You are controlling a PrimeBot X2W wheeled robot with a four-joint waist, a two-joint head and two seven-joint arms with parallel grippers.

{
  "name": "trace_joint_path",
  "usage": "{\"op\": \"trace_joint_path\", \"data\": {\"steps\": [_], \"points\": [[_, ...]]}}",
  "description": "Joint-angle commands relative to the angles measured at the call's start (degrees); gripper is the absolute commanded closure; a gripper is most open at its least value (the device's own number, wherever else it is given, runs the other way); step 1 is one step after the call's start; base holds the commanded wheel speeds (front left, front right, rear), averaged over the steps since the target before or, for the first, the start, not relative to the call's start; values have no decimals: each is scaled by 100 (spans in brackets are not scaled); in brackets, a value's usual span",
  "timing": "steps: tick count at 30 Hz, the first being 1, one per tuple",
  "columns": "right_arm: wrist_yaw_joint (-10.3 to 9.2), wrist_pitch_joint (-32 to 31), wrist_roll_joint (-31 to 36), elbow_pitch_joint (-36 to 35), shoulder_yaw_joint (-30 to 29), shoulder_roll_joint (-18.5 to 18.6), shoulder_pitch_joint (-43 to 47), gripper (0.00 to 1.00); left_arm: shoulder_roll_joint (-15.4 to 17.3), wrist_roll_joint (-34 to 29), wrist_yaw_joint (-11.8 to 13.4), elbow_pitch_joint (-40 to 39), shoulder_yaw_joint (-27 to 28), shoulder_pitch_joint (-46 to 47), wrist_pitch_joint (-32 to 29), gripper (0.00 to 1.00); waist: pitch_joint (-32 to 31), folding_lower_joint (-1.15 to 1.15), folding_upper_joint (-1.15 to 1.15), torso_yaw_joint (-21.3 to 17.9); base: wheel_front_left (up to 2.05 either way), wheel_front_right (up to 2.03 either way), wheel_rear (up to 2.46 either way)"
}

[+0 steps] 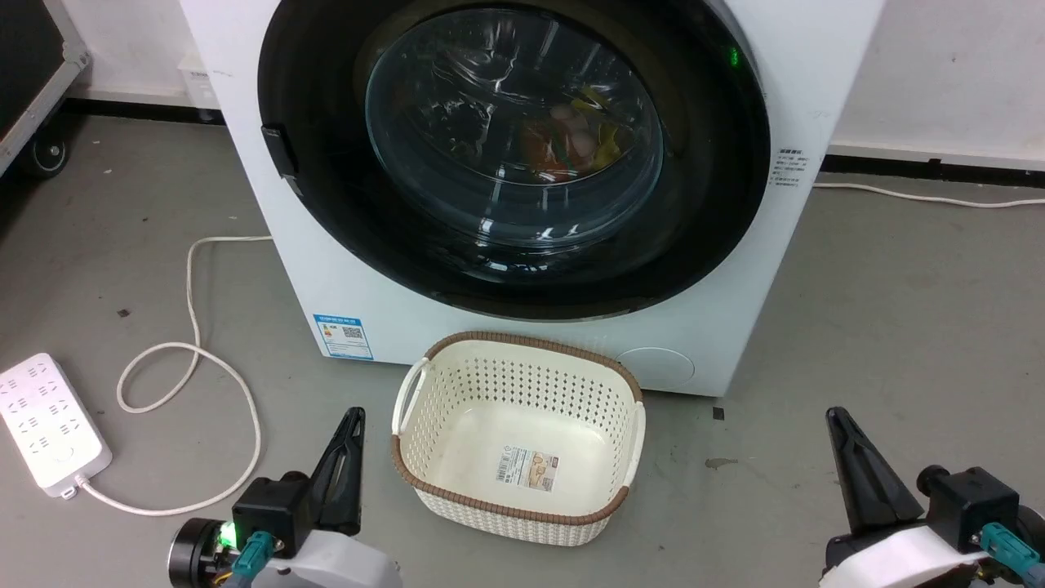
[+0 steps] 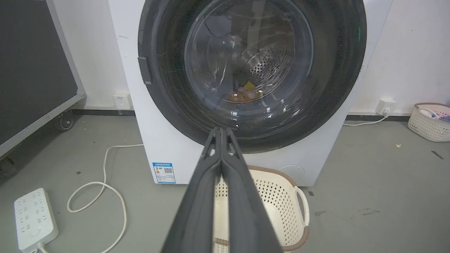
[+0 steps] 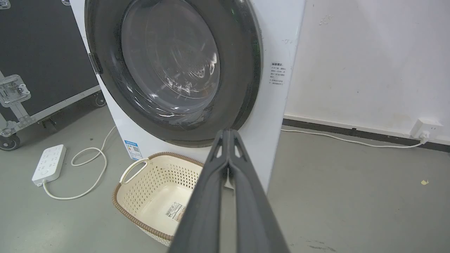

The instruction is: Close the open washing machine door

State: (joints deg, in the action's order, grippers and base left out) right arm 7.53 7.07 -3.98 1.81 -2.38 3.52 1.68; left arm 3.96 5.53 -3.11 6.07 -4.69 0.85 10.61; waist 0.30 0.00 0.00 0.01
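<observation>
The basket [image 1: 531,380] sits before the washing machine [image 1: 343,286], power strip [image 1: 49,425] to its left.

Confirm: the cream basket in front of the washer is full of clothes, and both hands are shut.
Wrong on one point: the basket is empty, with just a label on its bottom, as the head view shows. It does stand before the washing machine, and the left hand and right hand are shut.
</observation>
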Motion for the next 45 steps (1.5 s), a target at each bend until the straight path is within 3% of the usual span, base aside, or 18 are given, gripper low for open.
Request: {"op": "trace_joint_path", "data": {"steps": [1,45], "points": [[-1,-23,39,-31,15,-19,-44,100,-24,-61,50,-37,26,-25,-27,100,0,0,0,0,0,0,0],[-3,-356,214,-104,123,-41,-104,100,-65,-301,177,-314,242,-54,-530,100,-15,0,0,0,0,0,0]]}}
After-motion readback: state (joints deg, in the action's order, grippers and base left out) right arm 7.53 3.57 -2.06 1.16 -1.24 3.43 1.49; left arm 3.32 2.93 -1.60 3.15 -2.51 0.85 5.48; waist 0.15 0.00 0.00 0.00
